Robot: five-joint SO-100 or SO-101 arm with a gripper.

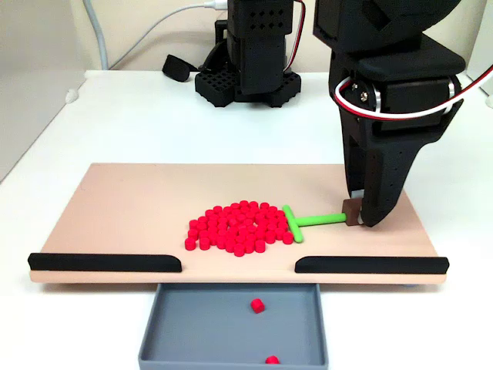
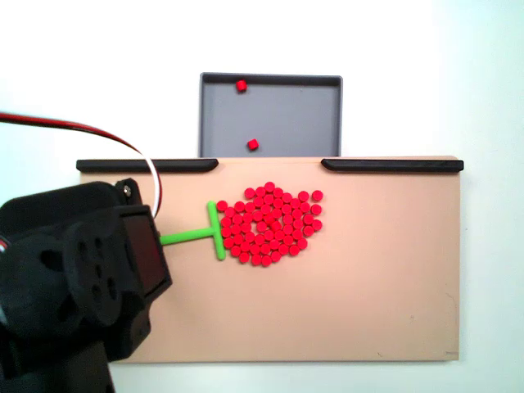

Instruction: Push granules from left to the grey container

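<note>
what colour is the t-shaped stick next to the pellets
Bright green T-shaped plastic stick, clearest in a fixed view from above, beside the small red cylindrical pellets.

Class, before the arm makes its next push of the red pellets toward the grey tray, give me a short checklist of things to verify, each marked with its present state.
1. Pincer holding the green stick by its brown end: ok.
2. Stick's crossbar against the side of the pellets: ok.
3. Pellets gathered in one patch on the tan board: ok.
4. Gap between the two black strips open, in line with the tray: ok.
5. Tray has room, two pellets inside: ok.
6. Crossbar behind the pile, facing the gap: not ok, it sits at the side.
</note>
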